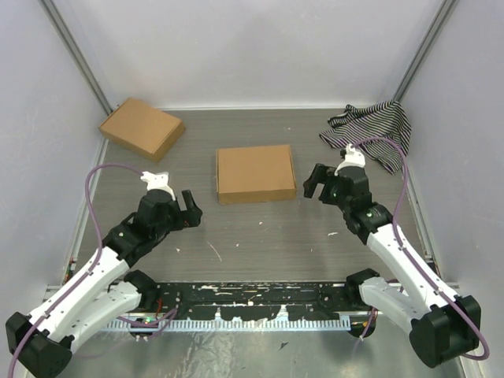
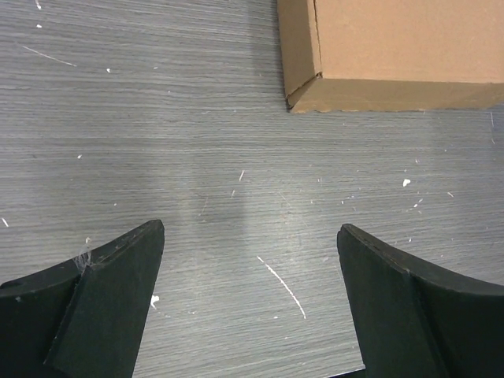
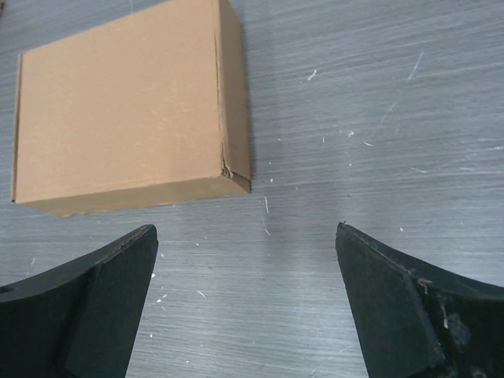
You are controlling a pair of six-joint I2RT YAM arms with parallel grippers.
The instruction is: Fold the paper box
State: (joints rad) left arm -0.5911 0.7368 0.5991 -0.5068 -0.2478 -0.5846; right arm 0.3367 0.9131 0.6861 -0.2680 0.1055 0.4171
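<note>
The paper box (image 1: 254, 173) lies flat and closed in the middle of the table, a shallow brown cardboard rectangle. In the left wrist view only its near corner (image 2: 394, 47) shows at the top right. The right wrist view has the whole paper box (image 3: 118, 110) at the upper left. My left gripper (image 1: 190, 208) hovers to the box's left and a little nearer, open and empty (image 2: 250, 236). On the box's right side my right gripper (image 1: 313, 183) stands close to its edge, also open with bare table between its fingers (image 3: 246, 236). Neither gripper touches the box.
A second closed brown cardboard box (image 1: 142, 127) sits at the back left corner. A striped black-and-white cloth (image 1: 370, 130) lies crumpled at the back right. White walls and metal rails enclose the table on three sides.
</note>
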